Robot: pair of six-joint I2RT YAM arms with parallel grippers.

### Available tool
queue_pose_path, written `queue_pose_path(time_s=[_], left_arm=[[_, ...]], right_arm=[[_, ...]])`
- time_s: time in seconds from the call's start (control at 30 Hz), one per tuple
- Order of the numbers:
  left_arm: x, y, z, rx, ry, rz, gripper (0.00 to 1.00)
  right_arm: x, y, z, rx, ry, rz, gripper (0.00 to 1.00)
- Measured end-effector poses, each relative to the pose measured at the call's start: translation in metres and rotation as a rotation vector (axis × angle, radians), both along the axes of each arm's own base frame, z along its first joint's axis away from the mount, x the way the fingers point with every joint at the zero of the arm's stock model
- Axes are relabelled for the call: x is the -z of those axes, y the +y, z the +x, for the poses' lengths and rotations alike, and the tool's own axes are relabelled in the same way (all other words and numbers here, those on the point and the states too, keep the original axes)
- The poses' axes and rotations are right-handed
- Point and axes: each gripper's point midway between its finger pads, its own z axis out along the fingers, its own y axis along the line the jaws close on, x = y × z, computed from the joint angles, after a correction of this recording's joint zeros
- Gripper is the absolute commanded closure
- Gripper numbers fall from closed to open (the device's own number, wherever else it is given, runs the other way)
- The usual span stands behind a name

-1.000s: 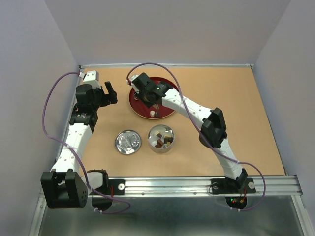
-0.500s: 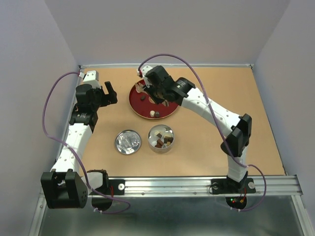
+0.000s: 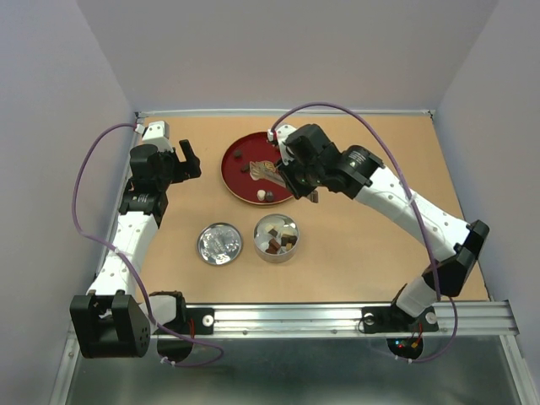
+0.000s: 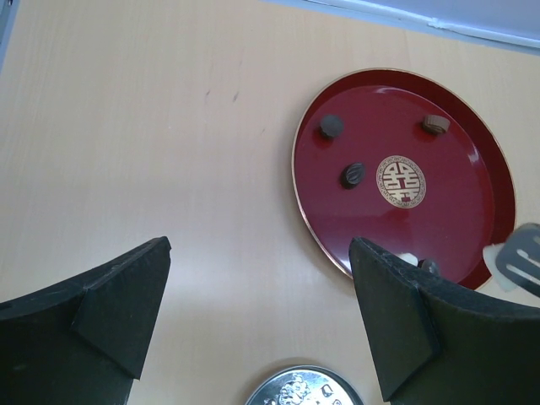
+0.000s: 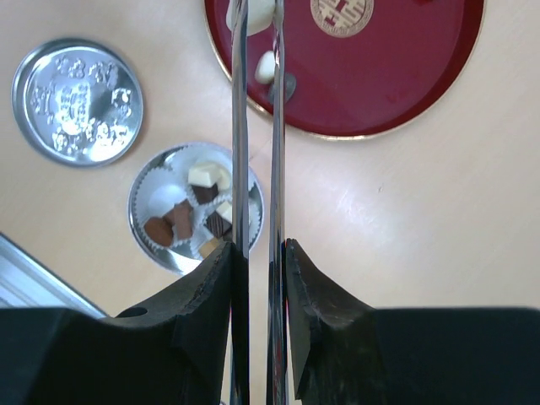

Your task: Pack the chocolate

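Note:
The red plate (image 3: 245, 181) holds loose chocolate pieces: two dark ones (image 3: 239, 154) at its far left, and a cream-white one (image 3: 262, 195) beside a dark one at its near rim. They also show in the left wrist view (image 4: 353, 174). My right gripper (image 3: 297, 173) is shut on the metal tongs (image 5: 239, 126), which reach over the plate. A cream-white piece (image 5: 253, 13) sits at the tongs' tips. The open round tin (image 3: 276, 238) holds several chocolates in paper cups (image 5: 181, 221). My left gripper (image 3: 187, 159) is open and empty, left of the plate.
The tin's silver lid (image 3: 219, 244) lies left of the tin, and also shows in the right wrist view (image 5: 78, 101). A metal rail (image 3: 337, 316) runs along the near table edge. Walls close in the far, left and right sides.
My right arm has swung right, carrying the tongs with it over the plate. The left arm has not moved.

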Motion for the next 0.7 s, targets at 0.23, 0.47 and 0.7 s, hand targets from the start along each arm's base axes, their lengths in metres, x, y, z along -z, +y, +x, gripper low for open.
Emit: queue_pose_path(time_s=[0.23,0.47,0.7], left_arm=[[0.000,0.002,0.000,-0.008,0.000,0.003,0.01],[0.000,0.004,0.000,-0.021,0.000,0.008,0.01],[0.000,0.004,0.000,-0.021,0.001,0.008,0.01]], right_arm=[[0.012,-0.020,-0.029,0.001,0.089,-0.011,0.73],[0.023,-0.037,-0.060,0.003,0.187,-0.020,0.74],[0.032,-0.045,-0.085,-0.005,0.265,-0.020,0.74]])
